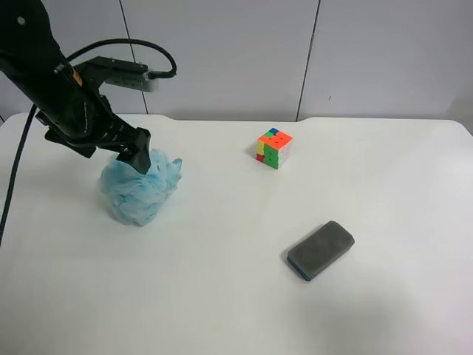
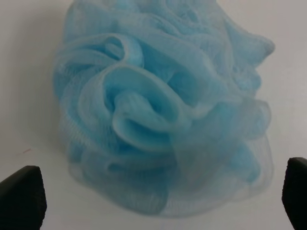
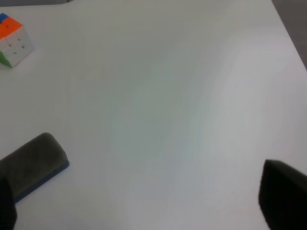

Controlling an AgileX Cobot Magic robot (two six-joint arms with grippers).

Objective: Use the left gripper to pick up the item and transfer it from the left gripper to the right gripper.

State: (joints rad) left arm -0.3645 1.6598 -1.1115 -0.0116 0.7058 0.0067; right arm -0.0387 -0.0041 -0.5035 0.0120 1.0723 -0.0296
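**Now over the pouf, left jaws wide**

Right, on my high camera the all-black left gripper sits at the top of the light-blue bath pouf, its dark fingers still above the upper ruffles. The pouf rests on the white table at the high view's left, well apart from everything else.

From the left wrist camera I see the pouf filling the picture, with the left gripper spread wide: one black fingertip shows at one edge and the other at the opposite edge. The mesh lies below them — not pinched. Neither pad touches it yet.

The right wrist camera shows the right gripper also spread apart, holding nothing, with bare table between its tips. Near one tip lies the dark-grey pad; farther off stands the puzzle cube. On the high view the cube and pad sit apart from each other.
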